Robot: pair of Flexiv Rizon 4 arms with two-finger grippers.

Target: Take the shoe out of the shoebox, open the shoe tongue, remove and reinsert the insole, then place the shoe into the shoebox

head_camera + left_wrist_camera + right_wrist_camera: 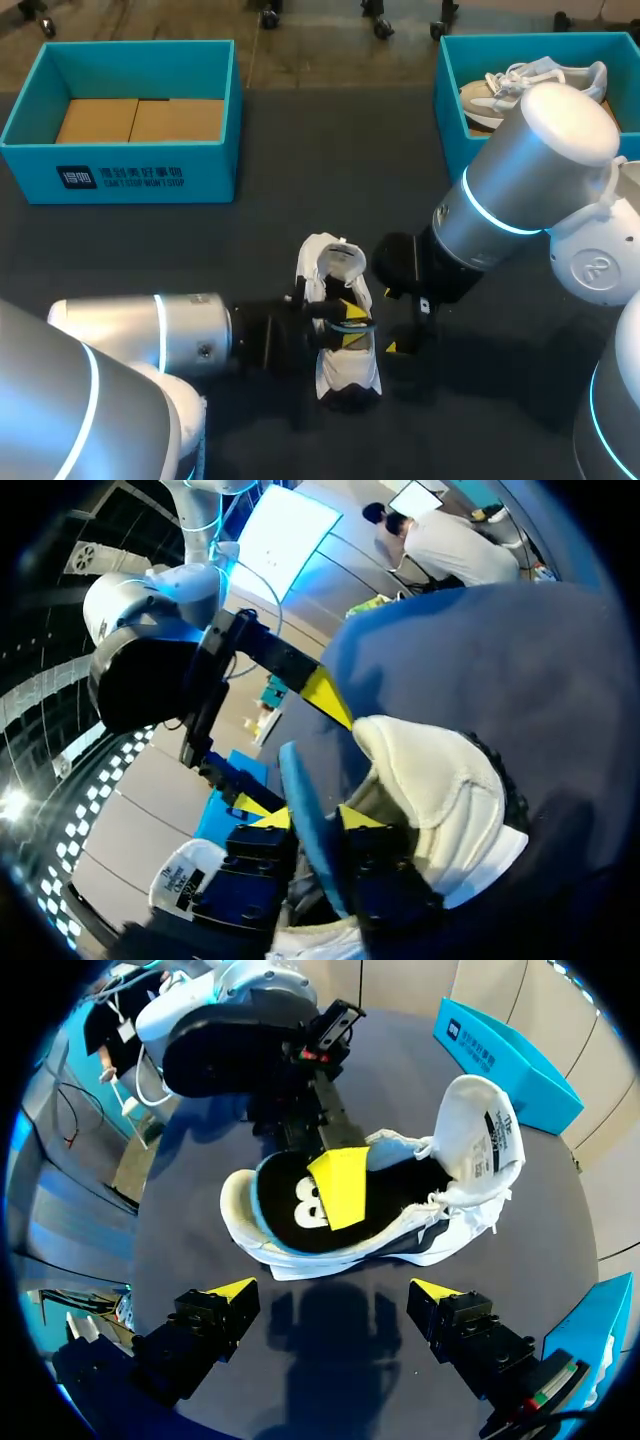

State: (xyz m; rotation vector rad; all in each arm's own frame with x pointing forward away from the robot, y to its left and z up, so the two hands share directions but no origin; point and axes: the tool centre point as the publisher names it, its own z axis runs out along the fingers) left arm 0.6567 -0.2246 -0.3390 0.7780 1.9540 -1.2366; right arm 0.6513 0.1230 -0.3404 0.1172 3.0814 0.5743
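Head view: the right arm covers much of a second shoe in the right box, and that box runs off the picture's edge. The right gripper sits mostly under its own wrist. The left gripper hides the middle of the shoe on the table. Right wrist view: one left finger lies on the insole; the other is hidden beneath it. Left wrist view: the shoe's toe is out of sight behind the gripper.

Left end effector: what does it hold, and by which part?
The left end effector pinches the insole by its side edge, between both fingers.
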